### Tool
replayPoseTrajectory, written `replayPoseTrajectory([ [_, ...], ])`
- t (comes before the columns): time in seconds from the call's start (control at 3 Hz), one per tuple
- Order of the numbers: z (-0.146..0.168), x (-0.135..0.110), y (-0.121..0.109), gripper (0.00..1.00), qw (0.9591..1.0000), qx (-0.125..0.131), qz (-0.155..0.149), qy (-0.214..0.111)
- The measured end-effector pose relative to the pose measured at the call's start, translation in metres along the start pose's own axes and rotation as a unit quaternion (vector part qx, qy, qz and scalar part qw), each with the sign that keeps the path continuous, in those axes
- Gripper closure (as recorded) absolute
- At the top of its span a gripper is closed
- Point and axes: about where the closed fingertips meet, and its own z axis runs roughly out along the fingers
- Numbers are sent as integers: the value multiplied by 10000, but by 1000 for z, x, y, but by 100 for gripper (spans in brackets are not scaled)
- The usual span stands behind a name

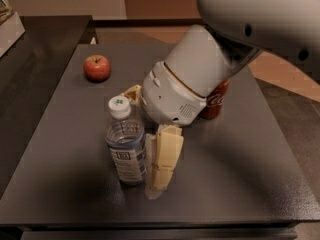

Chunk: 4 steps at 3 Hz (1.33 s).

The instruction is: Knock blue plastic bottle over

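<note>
While a red apple (pixel 97 67) sits at the far left of the dark grey table (pixel 55 154), the blue plastic bottle (pixel 126 144) stands upright nearer the front edge, a little left of the middle. Its white cap is on and its label faces the camera. The gripper (pixel 144 141) is at the bottle's right, angled down from above with its jaws spread open and holding nothing. One cream finger (pixel 165 159) hangs well above the tabletop right beside the bottle's right side, too close to tell if they touch. The other finger (pixel 132 91) shows just behind the cap, on the far side. The wide white wrist housing (pixel 175 94) hangs over both. To its right, a red cola can (pixel 216 100) stands partly hidden behind the housing, well apart from the bottle. The arm (pixel 260 19) runs off to the upper right.
</note>
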Motion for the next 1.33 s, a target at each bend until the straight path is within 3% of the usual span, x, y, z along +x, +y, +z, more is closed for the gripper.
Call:
replayPoseTrajectory([
  [0.33,7,-9,-2,29,9985,75,284,-456],
  [0.67,0,-10,-7,52,9964,220,484,-657],
  [1.0,-7,-11,-11,76,9949,318,599,-749],
  [1.33,-35,-12,-26,98,9948,601,722,-383],
])
